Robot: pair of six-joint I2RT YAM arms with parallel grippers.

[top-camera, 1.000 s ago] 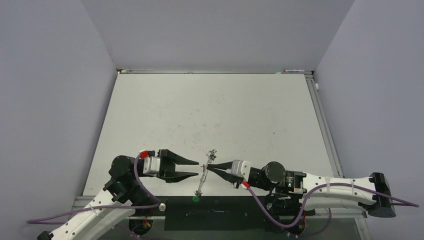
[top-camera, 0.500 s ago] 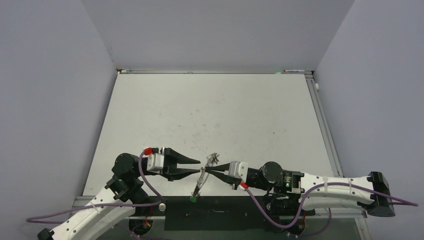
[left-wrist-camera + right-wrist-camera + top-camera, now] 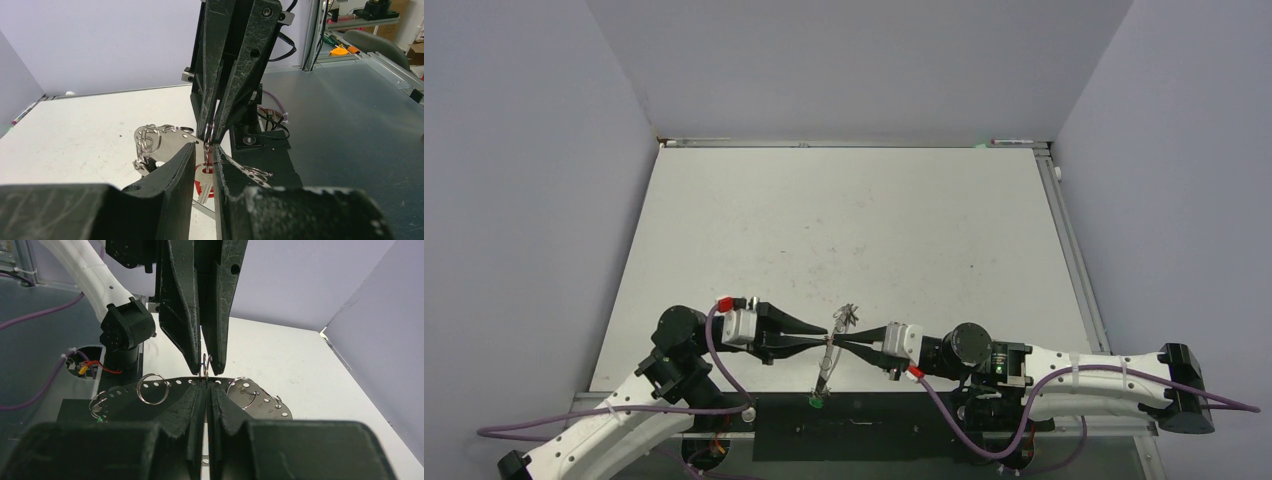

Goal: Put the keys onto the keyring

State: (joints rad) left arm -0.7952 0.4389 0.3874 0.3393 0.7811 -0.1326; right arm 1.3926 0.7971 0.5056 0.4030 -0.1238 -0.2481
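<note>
Two hands meeting, right hand pinching one keyring, left hand barely open around it, one green tag hanging

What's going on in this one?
The two arms meet tip to tip near the table's near edge. The right pincer is shut on a small ring of the keyring, and the rest trails down to a green tag. The left pincer is narrowed around the same spot, though a firm grip cannot be told. A key dangles beneath.
</note>
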